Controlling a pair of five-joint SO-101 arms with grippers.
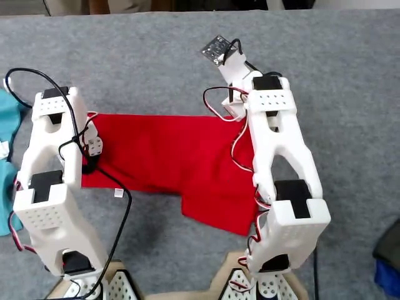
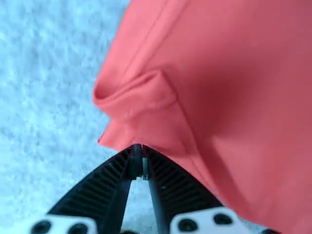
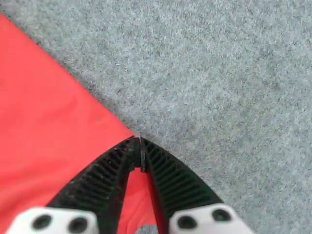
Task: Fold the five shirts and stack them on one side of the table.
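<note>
While the red fabric shirt [image 1: 169, 150] lies spread flat on the grey felt-covered table [image 1: 156, 62] between the two arms, both tools are clenched at its border. The left gripper [image 2: 138, 161] has its ribbed jaws pressed together on the cloth edge at the shirt's left end, just beside a small rolled hem fold [image 2: 139, 95]. The right gripper [image 3: 141, 156] has its jaws closed on a pointed corner at the shirt's far right edge, with red cloth visible between the jaw bodies behind the tips.

Position: the garment forms a broad band across the table, and a lower flap extends toward the right arm's base. A teal cloth [image 1: 9, 125] lies at the table's left border, well apart from the right arm.

Handling characteristics (judged):
- Material is thin, light and fully limp. It will not hold a shape and will drape from any pinch point.
- The felt surface is likely to grip the cloth; dragging may bunch it rather than slide it.
- A single-layer pinch can slip. Hems and corners give thicker, more secure purchase.

Recommended hold: take matching corners or hems along one edge, one per gripper, and raise both evenly so the fold line falls straight. Avoid pinching mid-panel, which produces wrinkles.
</note>
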